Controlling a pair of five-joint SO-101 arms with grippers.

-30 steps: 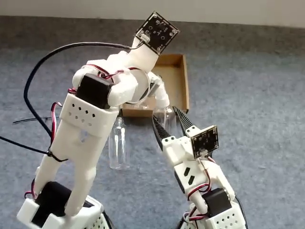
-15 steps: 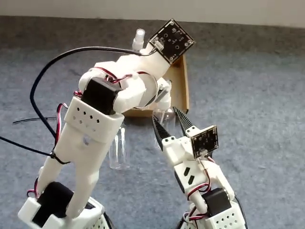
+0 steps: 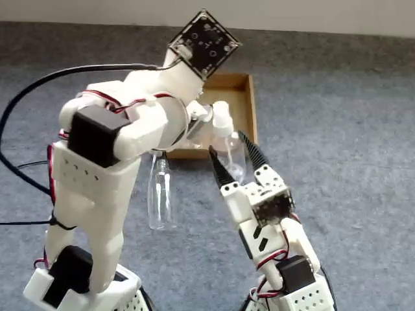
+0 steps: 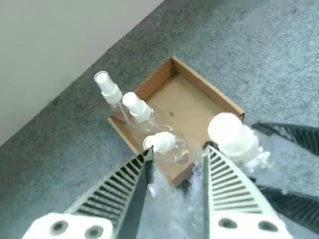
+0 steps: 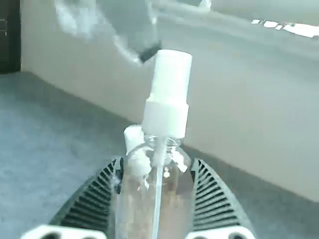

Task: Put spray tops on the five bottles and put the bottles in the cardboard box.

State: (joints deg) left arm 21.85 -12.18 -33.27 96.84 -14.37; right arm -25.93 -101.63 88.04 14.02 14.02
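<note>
Clear plastic bottle (image 3: 235, 155), fitted with a white spray top (image 3: 222, 118), upright and clamped in the right gripper (image 3: 227, 144) just on the near side of the cardboard box (image 3: 250, 110). Left gripper (image 4: 177, 153), jaws apart, hangs above it. Three capped bottles (image 4: 133, 107) are in the box; another capped bottle (image 3: 161, 191) stands to the left.

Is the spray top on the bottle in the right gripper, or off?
On: the white spray top sits on the bottle, its tube inside.

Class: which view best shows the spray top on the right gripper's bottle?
Right wrist view: the spray top stands side-on, seated on the bottle. High view shows it at an angle; left wrist view, from above.
</note>
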